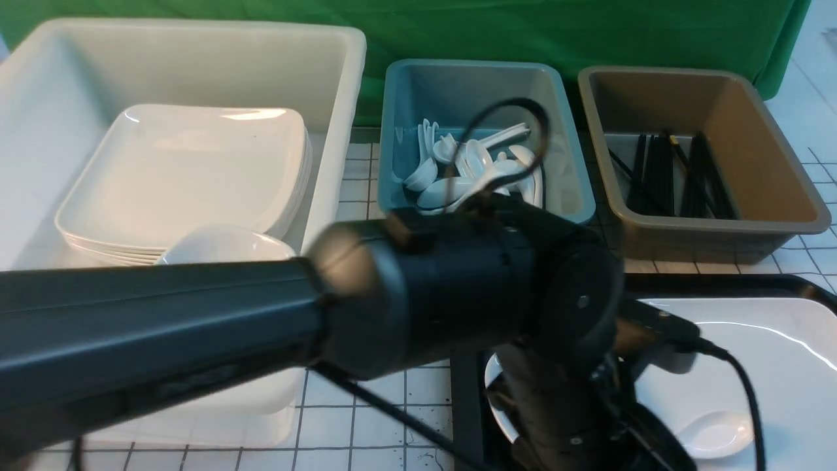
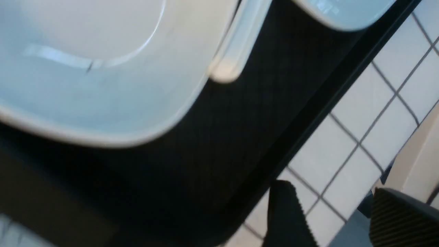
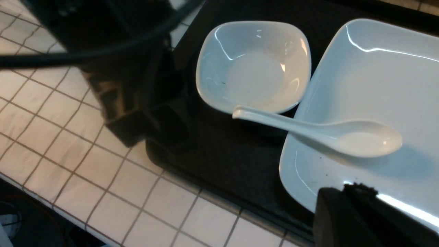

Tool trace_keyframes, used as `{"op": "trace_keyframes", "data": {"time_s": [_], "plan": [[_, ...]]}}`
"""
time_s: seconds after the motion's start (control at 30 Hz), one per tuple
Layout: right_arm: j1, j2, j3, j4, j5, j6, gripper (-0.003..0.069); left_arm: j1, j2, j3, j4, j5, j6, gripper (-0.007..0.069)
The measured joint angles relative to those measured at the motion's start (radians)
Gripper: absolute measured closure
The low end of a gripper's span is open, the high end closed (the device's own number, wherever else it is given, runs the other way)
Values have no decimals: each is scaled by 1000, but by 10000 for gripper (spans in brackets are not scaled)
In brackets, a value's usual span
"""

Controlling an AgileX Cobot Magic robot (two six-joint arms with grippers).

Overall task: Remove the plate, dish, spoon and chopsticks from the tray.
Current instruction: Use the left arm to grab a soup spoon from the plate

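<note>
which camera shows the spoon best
The right wrist view: the spoon shows whole and sharp, its bowl on the plate, its handle stretching off it toward the dish. The front view shows only its bowl end past the left arm. The left wrist view catches a blurred handle tip.
</note>
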Motion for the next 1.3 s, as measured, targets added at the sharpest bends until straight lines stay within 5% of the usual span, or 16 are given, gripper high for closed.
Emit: {"op": "trace_keyframes", "data": {"time_s": [0.2,0.73,0.9,1.07,1.3], "plan": [[0,0,0,0,0,0,566,0,114,-114,6,20,86,203],[0,0,0,3,0,0,545,0,194,-138,130,-52,121,201],[0,0,0,3,0,0,534,0,196,-138,137,-51,102,309],[0,0,0,3,7,1,525,0,194,-138,135,-18,96,533],[0,0,0,3,33,4,516,2,142,-138,141,-8,96,536]]}}
